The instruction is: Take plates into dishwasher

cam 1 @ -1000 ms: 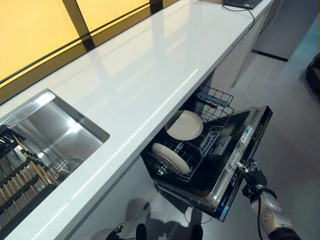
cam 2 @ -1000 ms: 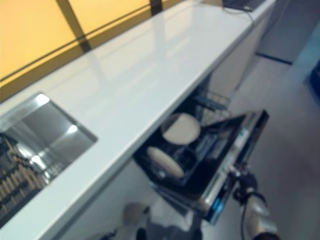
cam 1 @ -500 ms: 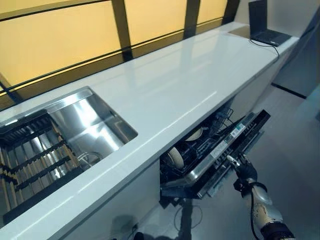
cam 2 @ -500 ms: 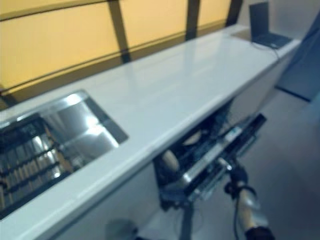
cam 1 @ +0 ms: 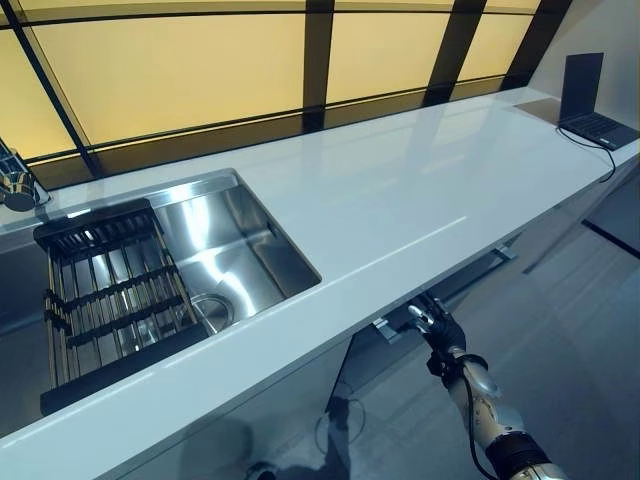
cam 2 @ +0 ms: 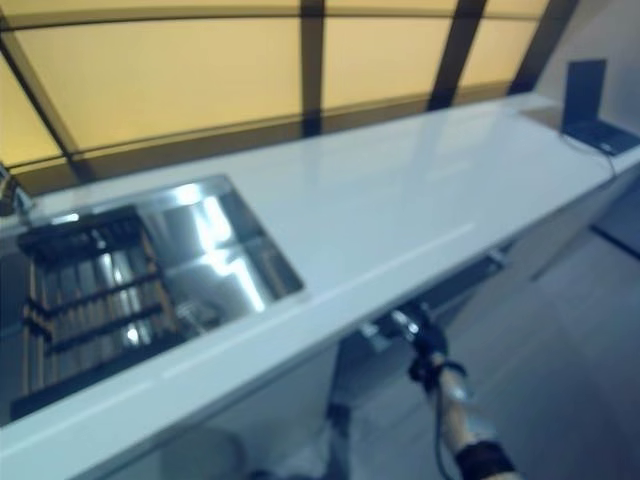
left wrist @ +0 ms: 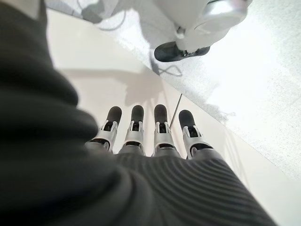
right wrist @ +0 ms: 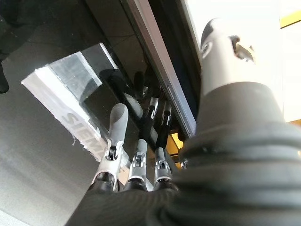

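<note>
The dishwasher door (cam 1: 392,352) stands almost shut under the white countertop (cam 1: 420,190), with its silver handle (cam 1: 495,258) along the top edge. No plate shows; the racks are hidden behind the door. My right hand (cam 1: 437,328) is open and lies against the top of the door. In the right wrist view its straight fingers (right wrist: 117,123) rest flat on the dark glossy door panel (right wrist: 47,155). My left hand (left wrist: 146,141) shows only in the left wrist view, open, fingers straight, empty, beside a white surface.
A steel sink (cam 1: 235,250) is set into the countertop at the left, with a black drying rack (cam 1: 110,285) over its left part. A laptop (cam 1: 590,100) sits at the counter's far right end. Grey floor (cam 1: 590,340) lies to the right.
The dishwasher door has swung up from half open to almost shut, with my right hand on it. The plates and racks have gone out of sight. The camera has shifted.
</note>
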